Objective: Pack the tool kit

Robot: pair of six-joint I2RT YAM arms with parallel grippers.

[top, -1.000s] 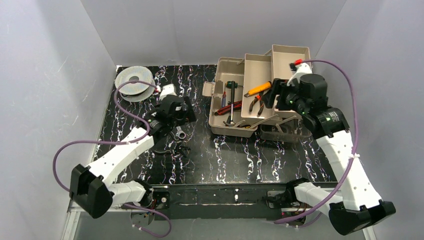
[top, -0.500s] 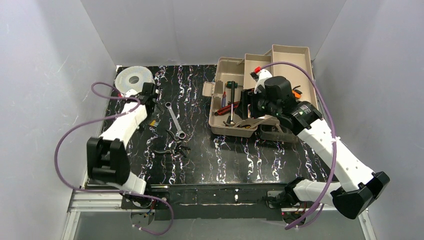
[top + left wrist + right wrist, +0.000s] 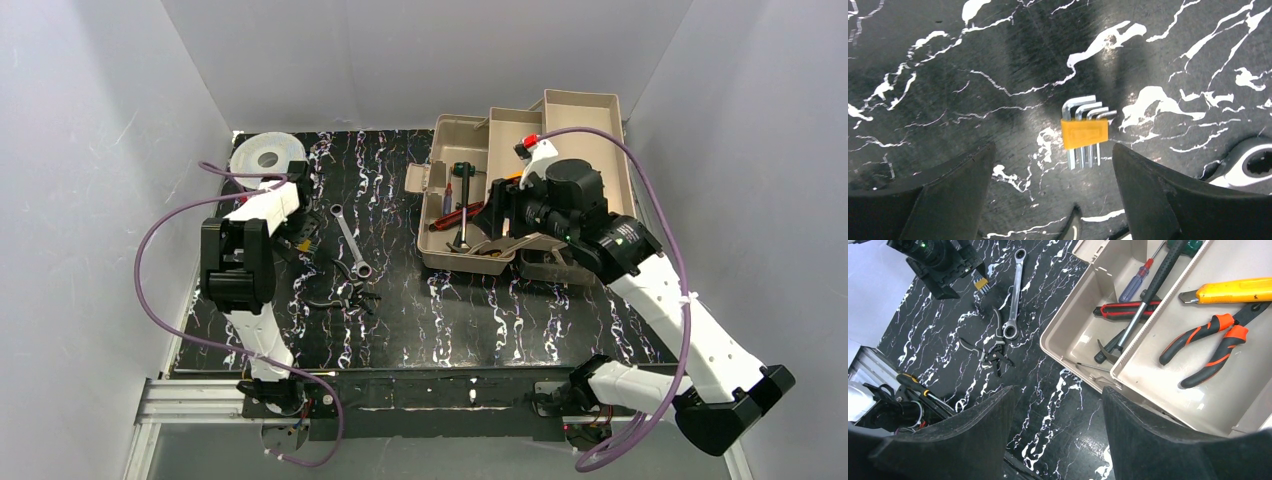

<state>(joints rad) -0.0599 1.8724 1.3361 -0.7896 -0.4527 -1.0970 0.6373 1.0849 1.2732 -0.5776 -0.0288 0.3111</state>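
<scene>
The tool kit (image 3: 441,133) stands open at the back right, beige, with its fold-out trays spread. It holds a hammer (image 3: 1143,300), a red and black knife (image 3: 1125,309), a screwdriver (image 3: 1138,280), a yellow utility knife (image 3: 1233,290) and orange pliers (image 3: 1208,345). My right gripper (image 3: 1058,435) is open and empty, high above the kit's front left corner (image 3: 500,210). My left gripper (image 3: 1053,200) is open and empty, just above the mat. A hex key set in an orange holder (image 3: 1085,134) lies between and just ahead of its fingertips.
A ratchet wrench (image 3: 350,240) and black pliers (image 3: 340,295) lie on the black marbled mat left of the kit. A round grey wire spool (image 3: 266,158) sits at the back left. A yellow-handled screwdriver (image 3: 918,385) lies near the front rail. White walls enclose the table.
My left arm has folded back and its gripper has moved from the wrench to the left, over the hex key set. My right gripper has shifted left from the trays and stays open.
</scene>
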